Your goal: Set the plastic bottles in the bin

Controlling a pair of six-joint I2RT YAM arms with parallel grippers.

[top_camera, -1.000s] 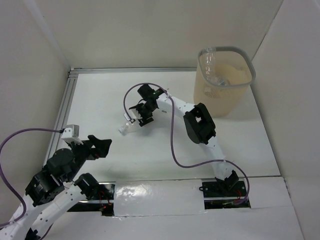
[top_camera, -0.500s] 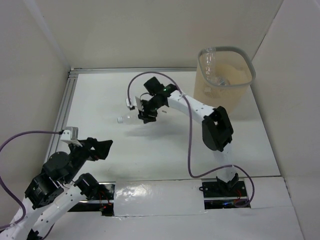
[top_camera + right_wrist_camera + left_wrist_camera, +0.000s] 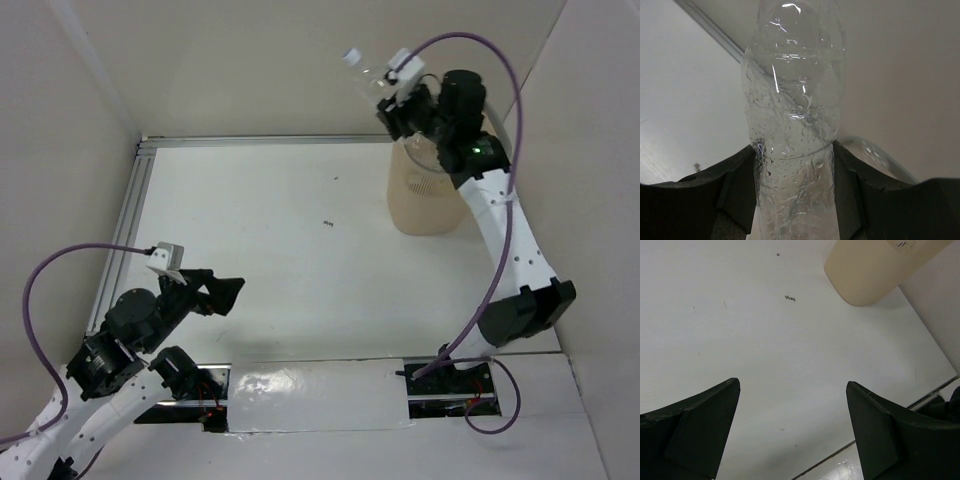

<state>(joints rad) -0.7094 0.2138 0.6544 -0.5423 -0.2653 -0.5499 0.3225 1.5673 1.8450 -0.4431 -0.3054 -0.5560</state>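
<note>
My right gripper is raised high at the back right, above the near-left rim of the beige bin. It is shut on a clear crinkly plastic bottle whose white cap points up and to the left. In the right wrist view that bottle fills the gap between both black fingers, with water droplets inside it. The bin's grey rim shows dimly behind the right finger. My left gripper is held well above the table at the front left, open and holding nothing. The left wrist view shows bare white table between its fingers and the bin's base far ahead.
White enclosure walls close in the table on the left, back and right. An aluminium rail runs along the left edge. A small dark speck lies mid-table. A glossy taped strip crosses the front between the arm bases.
The right arm has lifted the bottle off the middle of the table and swung it up and right to the bin. The left arm has shifted slightly and stays open.
</note>
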